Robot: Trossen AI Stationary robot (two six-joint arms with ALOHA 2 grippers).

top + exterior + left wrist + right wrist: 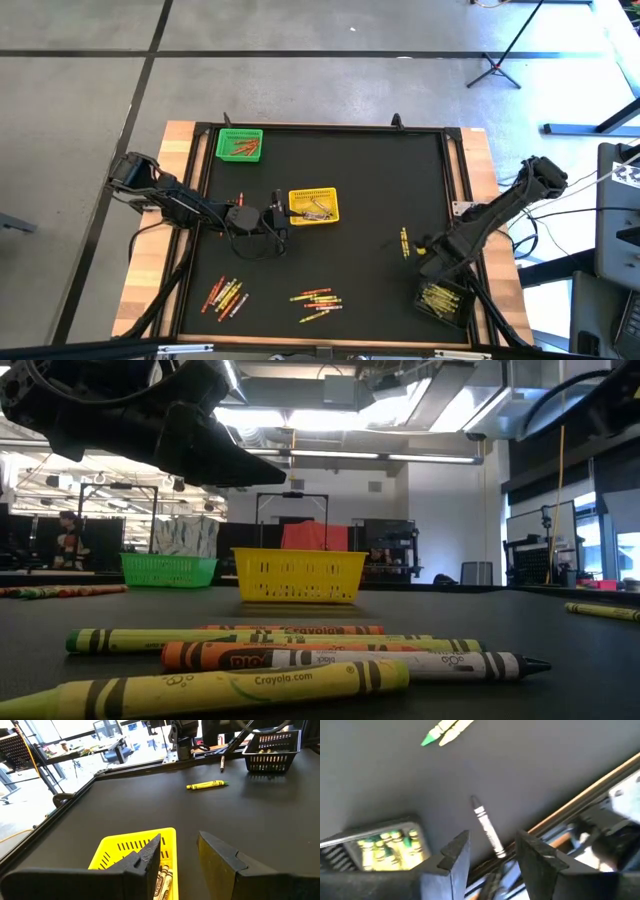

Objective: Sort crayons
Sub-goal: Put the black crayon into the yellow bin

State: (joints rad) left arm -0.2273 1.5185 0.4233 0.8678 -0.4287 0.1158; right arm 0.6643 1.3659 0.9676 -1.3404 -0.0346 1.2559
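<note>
Both hands apart, empty: left hand (pixel 179 865) half hiding yellow basket (pixel 111 849); right hand (pixel 492 855).

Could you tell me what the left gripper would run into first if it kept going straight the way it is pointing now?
Probably the yellow basket: the left gripper stands open, right at its near edge. Depth is unclear; it might pass just beside or above.
</note>
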